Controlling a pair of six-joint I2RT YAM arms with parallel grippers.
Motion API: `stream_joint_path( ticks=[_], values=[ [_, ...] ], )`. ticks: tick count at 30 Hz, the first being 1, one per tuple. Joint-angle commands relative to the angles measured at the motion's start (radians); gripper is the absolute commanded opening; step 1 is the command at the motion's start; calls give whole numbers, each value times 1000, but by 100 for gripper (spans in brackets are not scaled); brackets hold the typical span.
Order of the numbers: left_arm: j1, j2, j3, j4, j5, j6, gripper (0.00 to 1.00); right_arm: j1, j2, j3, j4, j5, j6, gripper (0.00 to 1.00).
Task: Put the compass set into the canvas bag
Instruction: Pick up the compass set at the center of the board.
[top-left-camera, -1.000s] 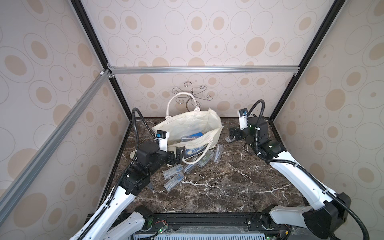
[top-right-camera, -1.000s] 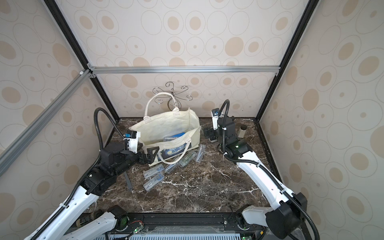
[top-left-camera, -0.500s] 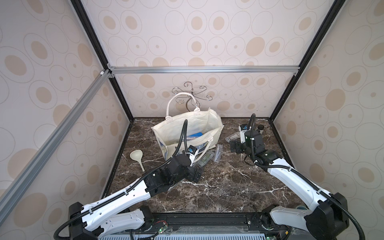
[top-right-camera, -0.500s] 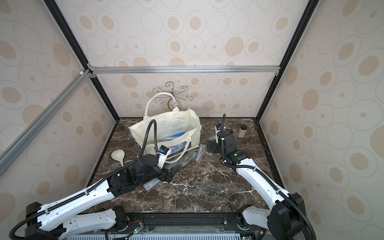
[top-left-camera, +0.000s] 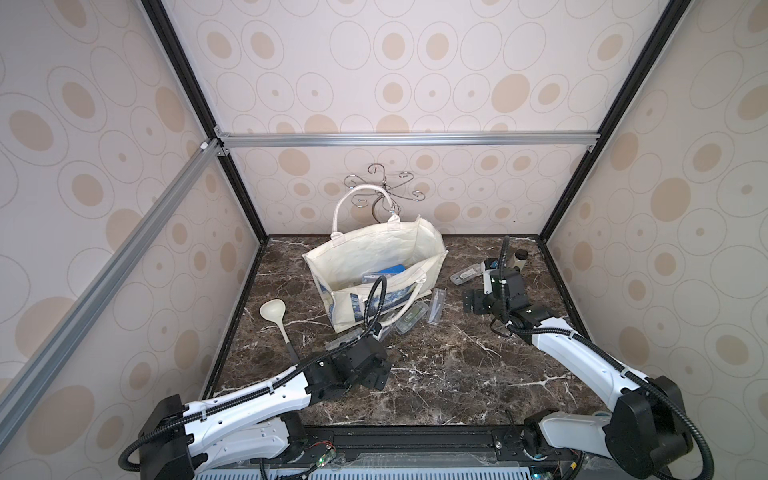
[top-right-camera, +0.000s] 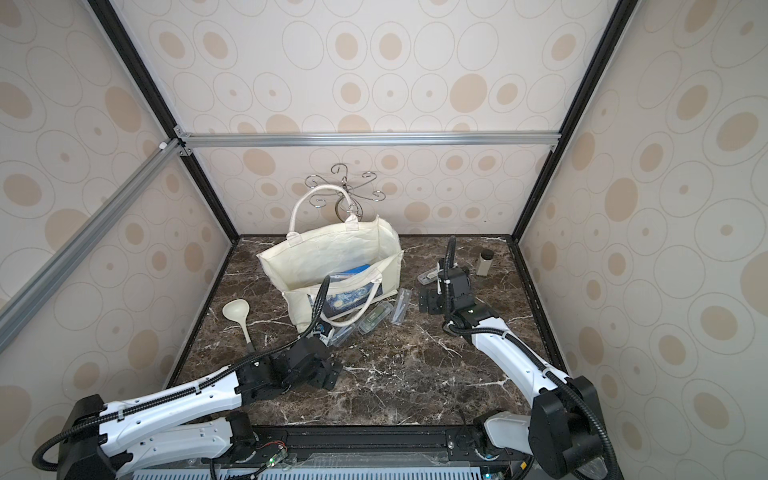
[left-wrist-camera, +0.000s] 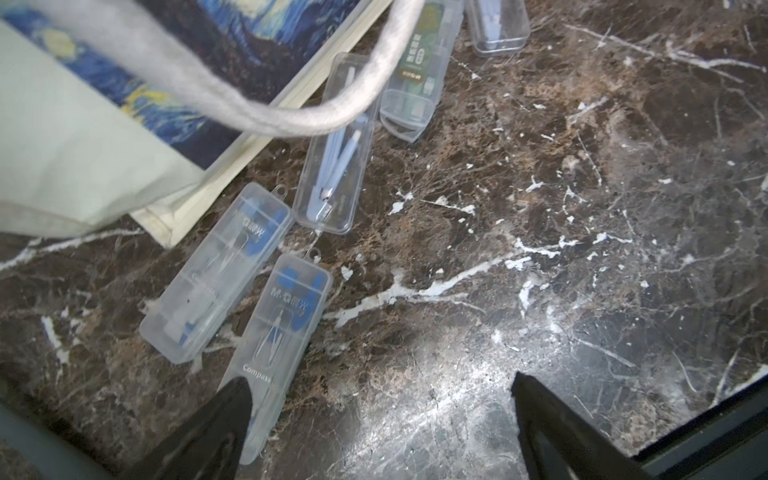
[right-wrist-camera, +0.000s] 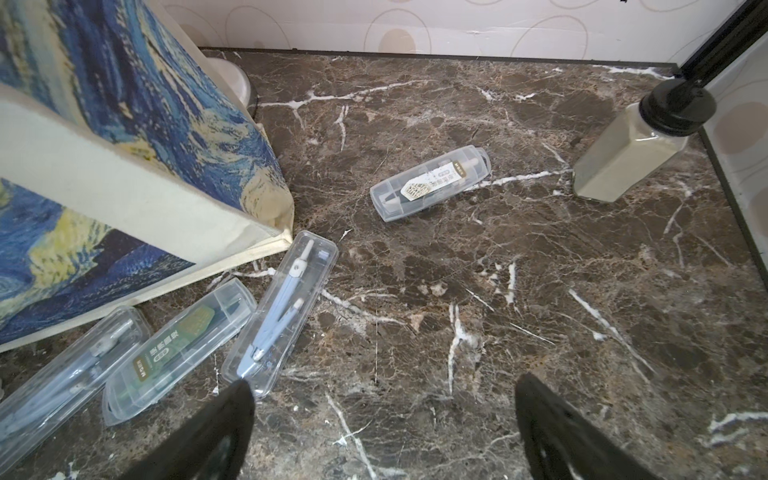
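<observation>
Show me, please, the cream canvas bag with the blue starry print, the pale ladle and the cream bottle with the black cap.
Canvas bag (top-left-camera: 374, 249): in a top view, inner back wall.
Ladle (top-left-camera: 272, 310): in a top view, its bowl.
Bottle (right-wrist-camera: 627, 162): right wrist view, its body.

The dark marble tabletop (top-left-camera: 457, 374) carries the canvas bag (top-left-camera: 374, 253) standing at about twelve o'clock, with a row of clear compass cases (top-left-camera: 411, 318) lying flat along its near foot (just beside the fabric). A pale ladle (top-left-camera: 273, 311) lies at nine o'clock, a lone case (top-left-camera: 464, 274) at one, and a black-capped bottle (top-left-camera: 518, 257) stands at two.
</observation>
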Motion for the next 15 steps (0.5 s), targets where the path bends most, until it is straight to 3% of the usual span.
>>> stream_joint_path(
  ticks=[1, 8, 15],
  values=[
    [4, -3, -4, -77, -66, -138, 97, -7, -2, -28, 42, -38, 19, 100],
    [58, 47, -89, -62, -74, -301, 96, -7, -3, -39, 42, -50, 7, 100],
    [164, -78, -268, 92, -53, -354, 96, -7, -1, -54, 63, -79, 20, 100]
  ],
)
